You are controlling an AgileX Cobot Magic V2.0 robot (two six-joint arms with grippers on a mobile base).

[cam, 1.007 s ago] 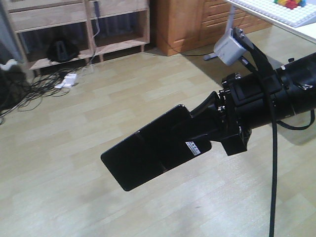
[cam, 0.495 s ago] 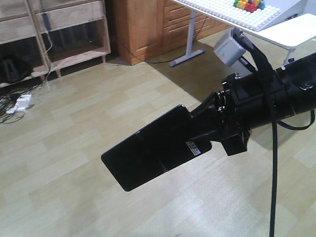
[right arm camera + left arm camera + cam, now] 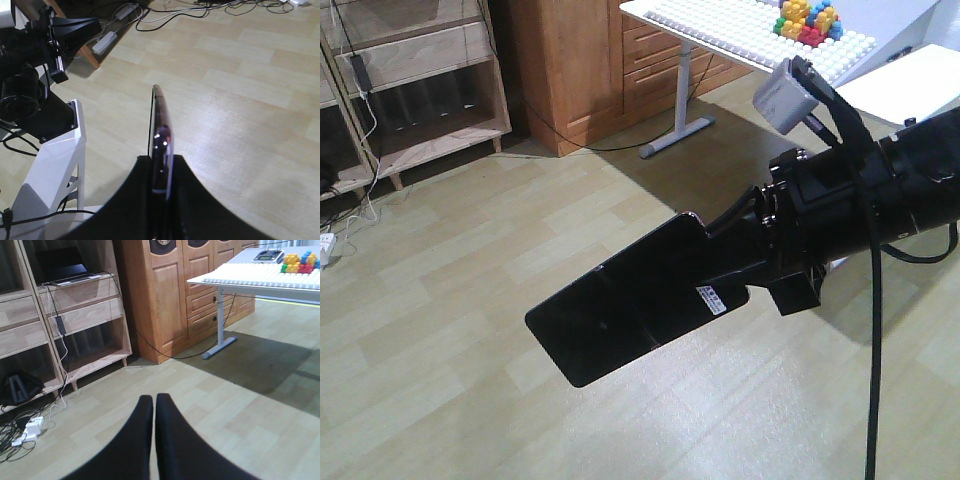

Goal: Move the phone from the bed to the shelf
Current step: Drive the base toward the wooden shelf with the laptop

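Note:
The phone (image 3: pixel 620 310), a glossy black slab with a small white sticker, hangs over the wood floor in the front view. My right gripper (image 3: pixel 705 265) is shut on its sticker end. The right wrist view has the phone (image 3: pixel 160 120) edge-on, pinched between the two black fingers of the right gripper (image 3: pixel 161 159). My left gripper (image 3: pixel 153 399) is shut with nothing in it, well above the floor. The pale wooden shelf (image 3: pixel 85 287) stands at the left in the left wrist view and at the upper left as the shelf (image 3: pixel 430 55) in the front view. The bed is out of view.
A laptop (image 3: pixel 70 265) lies on the shelf's upper board. An orange-brown cabinet (image 3: pixel 170 295) stands beside the shelf. A white table (image 3: pixel 260 277) with coloured bricks is at the right. Cables and a power strip (image 3: pixel 30 427) lie on the floor. The white base (image 3: pixel 50 150) is left of the phone.
The front view has swung: shelf and cabinet slid to the left and the white table came further in at the top right. The phone stays in the right gripper.

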